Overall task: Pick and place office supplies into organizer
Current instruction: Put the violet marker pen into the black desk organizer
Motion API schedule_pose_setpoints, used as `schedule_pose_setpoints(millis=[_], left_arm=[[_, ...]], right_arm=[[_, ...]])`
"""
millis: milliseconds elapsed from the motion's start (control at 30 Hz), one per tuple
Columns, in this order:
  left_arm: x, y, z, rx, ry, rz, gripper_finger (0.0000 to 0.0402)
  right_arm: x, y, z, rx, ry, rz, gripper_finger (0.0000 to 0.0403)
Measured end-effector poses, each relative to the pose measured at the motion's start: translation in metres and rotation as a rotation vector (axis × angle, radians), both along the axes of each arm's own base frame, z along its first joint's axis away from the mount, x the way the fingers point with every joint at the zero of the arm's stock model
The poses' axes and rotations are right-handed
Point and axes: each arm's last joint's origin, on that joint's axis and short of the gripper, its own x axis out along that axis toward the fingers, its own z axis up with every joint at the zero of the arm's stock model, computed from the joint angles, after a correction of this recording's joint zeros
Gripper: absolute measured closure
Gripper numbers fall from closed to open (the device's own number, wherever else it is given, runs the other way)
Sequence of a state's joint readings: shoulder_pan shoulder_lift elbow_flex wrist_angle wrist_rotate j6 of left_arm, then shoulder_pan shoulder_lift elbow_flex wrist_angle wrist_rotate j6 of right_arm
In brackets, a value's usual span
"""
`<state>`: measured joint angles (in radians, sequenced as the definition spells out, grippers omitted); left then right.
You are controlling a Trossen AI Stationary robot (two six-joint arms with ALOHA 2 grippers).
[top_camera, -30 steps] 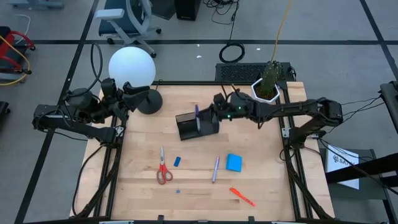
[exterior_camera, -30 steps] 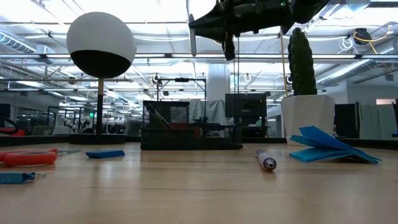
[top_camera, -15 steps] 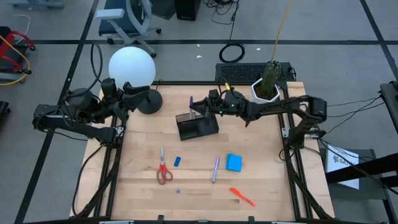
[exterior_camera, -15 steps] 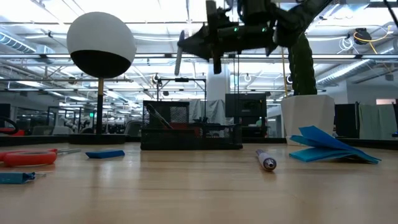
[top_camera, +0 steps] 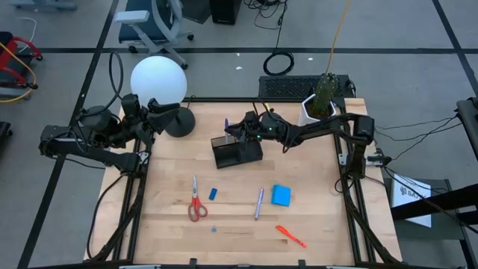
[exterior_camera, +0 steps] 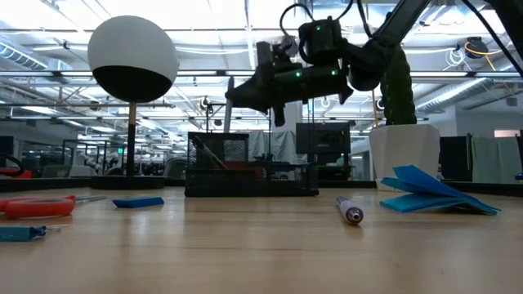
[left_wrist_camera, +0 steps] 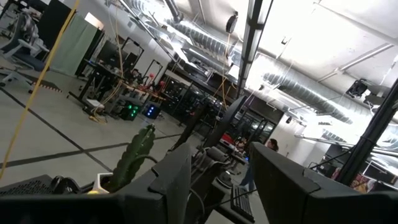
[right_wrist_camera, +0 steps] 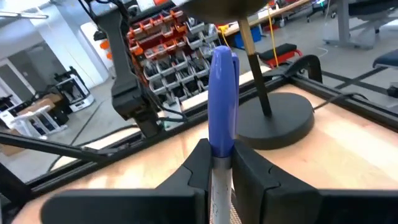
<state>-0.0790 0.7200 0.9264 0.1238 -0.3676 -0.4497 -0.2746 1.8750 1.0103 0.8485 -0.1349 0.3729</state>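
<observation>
Right gripper (top_camera: 232,131): my fingers pinch a purple pen (right_wrist_camera: 222,99), held above the organizer's far edge.
Left gripper (top_camera: 173,110): my jaws stand apart, holding nothing, parked well left of the organizer beside the globe lamp (top_camera: 157,80).
Organizer (top_camera: 237,152): mid-table, a dark pen leaning inside.
Nearer than the organizer: red-handled scissors (top_camera: 196,204), eraser (top_camera: 212,193), grey-purple pen (top_camera: 258,202), blue notepad (top_camera: 281,195), orange marker (top_camera: 290,236).
Right of the organizer: white plant pot (top_camera: 319,110) with cactus.

A robotics lab in an open industrial hall: bare ceiling ducts (left_wrist_camera: 205,43) and strip lights (exterior_camera: 245,33) overhead, racks of red parts bins (right_wrist_camera: 165,46) beyond the wooden table (top_camera: 239,224), cables (top_camera: 278,63) across the grey floor, an office chair (top_camera: 153,26) nearby.
</observation>
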Motion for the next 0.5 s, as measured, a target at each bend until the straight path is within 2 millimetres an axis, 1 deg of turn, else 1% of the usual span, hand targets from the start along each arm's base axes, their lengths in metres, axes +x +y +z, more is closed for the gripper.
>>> schedule_pose_setpoints(millis=[200, 500], left_arm=[[0.000, 0.000, 0.000, 0.000, 0.000, 0.001, 0.0231], [0.000, 0.000, 0.000, 0.000, 0.000, 0.000, 0.0231]], right_arm=[[0.001, -0.006, -0.014, 0.007, 0.038, -0.012, 0.0372], [0.002, -0.006, -0.022, 0.011, 0.066, -0.013, 0.0366]])
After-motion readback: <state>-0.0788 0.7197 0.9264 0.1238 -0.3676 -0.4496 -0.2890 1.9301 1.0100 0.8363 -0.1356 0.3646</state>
